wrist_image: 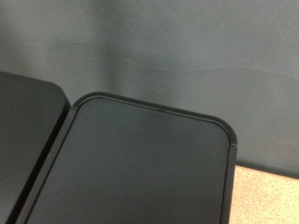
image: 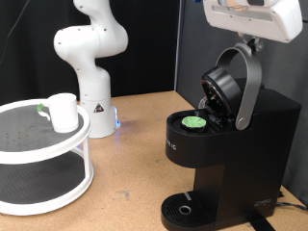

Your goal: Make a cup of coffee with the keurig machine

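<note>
The keurig machine is seen at the exterior view's right, standing on the worktop; its grey arched lid handle is raised and the head is tilted open; a green-topped pod is seated in the open chamber; the round drip tray at the near foot of the machine is bare. The cup is found well apart from the machine, at the exterior view's left, upright on the upper tier of a white round rack; its handle has green on it. The gripper is seen as a white housing at the exterior view's top right, above the raised handle; the jaws show below it, at the top of the handle, but whether they are wide or narrow cannot be told; nothing is seen held. In the wrist view only a dark, rounded-cornered top panel, probably of the machine, a second dark part at its left, the grey wall behind and a strip of worktop are shown.

As judged from this, the lid has not been closed and no cup has been placed under the head; if brewing were started so, liquid would be spilled onto the tray and worktop; a handle pressed off-centre could be slipped from, or the machine shifted.
</note>
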Controlling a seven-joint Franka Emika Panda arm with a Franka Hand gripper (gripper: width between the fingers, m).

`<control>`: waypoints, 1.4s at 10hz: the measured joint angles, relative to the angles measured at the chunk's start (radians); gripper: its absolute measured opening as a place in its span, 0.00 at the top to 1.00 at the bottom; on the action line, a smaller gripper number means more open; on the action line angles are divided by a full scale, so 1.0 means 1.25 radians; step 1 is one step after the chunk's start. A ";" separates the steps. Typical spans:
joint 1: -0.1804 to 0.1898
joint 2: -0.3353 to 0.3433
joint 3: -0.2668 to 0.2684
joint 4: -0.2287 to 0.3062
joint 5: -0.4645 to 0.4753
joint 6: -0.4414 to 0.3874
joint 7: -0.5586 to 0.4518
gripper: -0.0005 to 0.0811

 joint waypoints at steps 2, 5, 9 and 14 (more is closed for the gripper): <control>-0.008 -0.008 -0.009 -0.003 0.000 -0.019 -0.028 0.99; -0.023 -0.029 -0.023 -0.016 0.002 -0.045 -0.069 0.99; -0.038 -0.044 -0.038 -0.035 -0.004 -0.056 -0.080 0.99; -0.056 -0.045 -0.052 -0.050 -0.056 -0.056 -0.097 0.99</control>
